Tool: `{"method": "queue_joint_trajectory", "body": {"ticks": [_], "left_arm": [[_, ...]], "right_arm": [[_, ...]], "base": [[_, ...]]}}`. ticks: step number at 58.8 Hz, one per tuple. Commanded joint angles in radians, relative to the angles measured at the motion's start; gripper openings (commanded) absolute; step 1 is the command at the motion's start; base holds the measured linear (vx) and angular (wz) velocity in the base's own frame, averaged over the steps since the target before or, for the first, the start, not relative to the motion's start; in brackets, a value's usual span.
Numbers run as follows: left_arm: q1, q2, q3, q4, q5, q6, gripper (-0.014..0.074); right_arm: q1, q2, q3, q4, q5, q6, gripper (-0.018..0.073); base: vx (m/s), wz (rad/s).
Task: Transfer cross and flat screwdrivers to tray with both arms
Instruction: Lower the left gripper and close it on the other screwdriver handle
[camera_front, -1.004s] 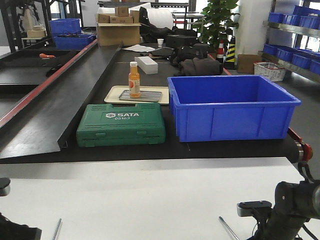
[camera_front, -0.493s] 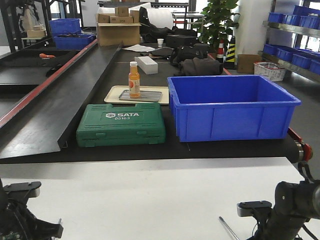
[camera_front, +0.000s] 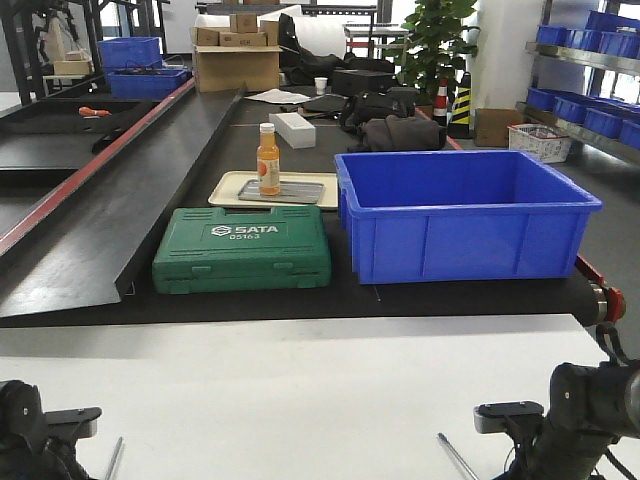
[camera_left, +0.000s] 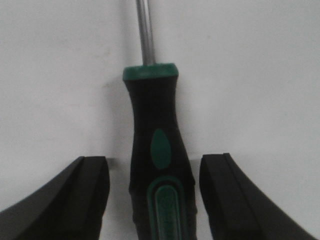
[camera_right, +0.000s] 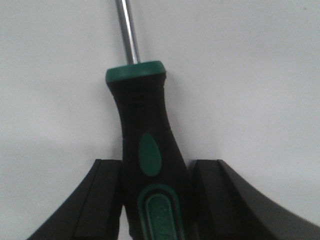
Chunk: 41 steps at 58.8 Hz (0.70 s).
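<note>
**A:** Start big. Where does everything sit?

**B:** Both tools lie on the white table (camera_front: 300, 400), at its near edge. Beyond it, on the black belt, are the blue bin (camera_front: 460, 240) and the green tool case (camera_front: 242, 250). Behind the case is the grey metal tray (camera_front: 300, 192), resting on a cream tray (camera_front: 225, 190) and sharing its space with an orange bottle (camera_front: 268, 160). The screwdrivers are well apart from it.

**A:** And the arms?

**B:** The left arm (camera_front: 30, 440) and right arm (camera_front: 590, 410) are low at the table's near corners. The left gripper (camera_left: 155, 165) straddles the left screwdriver (camera_left: 155, 150) with its fingers (camera_left: 75, 200) spread, table showing on both sides of the handle. The right gripper (camera_right: 156, 165) has its fingers (camera_right: 100, 200) drawn in against the right screwdriver (camera_right: 147, 130); they look to be touching both sides.

**A:** How will they handle?

**B:** Stiff and light, I'd judge, with the weight towards the handle. The handle looks rubbery, so it should grip well. The thin steel shaft looks slick and would likely roll. Best held on the thick lower handle, squarely, so the shaft doesn't droop.
</note>
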Motion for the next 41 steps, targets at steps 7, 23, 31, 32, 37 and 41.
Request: {"method": "queue_joint_trajectory", "body": {"ticks": [7, 23, 31, 32, 37, 41], "left_arm": [[0.0, -0.009, -0.025, -0.018, -0.037, -0.005, 0.0509], [0.0, 0.026, -0.025, -0.016, -0.034, -0.005, 0.0407], [-0.004, 0.035, -0.025, -0.013, -0.028, -0.005, 0.0235], [-0.006, 0.035, -0.025, -0.009, -0.03, -0.003, 0.0195], [-0.017, 0.035, -0.025, 0.004, -0.033, 0.004, 0.005], [-0.025, 0.035, -0.025, 0.003, -0.038, 0.027, -0.0009]], "right_arm": [[0.0, -0.009, 0.004, 0.05, 0.014, -0.001, -0.0008], [0.0, -0.009, 0.004, 0.051, 0.015, -0.001, -0.0008], [0.0, -0.009, 0.004, 0.051, 0.015, 0.0, -0.0008], [0.0, -0.009, 0.004, 0.051, 0.015, 0.0, -0.0008], [0.0, -0.009, 0.004, 0.052, 0.015, 0.0, -0.0008], [0.0, -0.009, 0.004, 0.052, 0.014, 0.0, -0.0008]], "base": [[0.0, 0.0], [0.0, 0.0], [0.0, 0.0], [0.0, 0.0], [0.0, 0.0], [0.0, 0.0]]}}
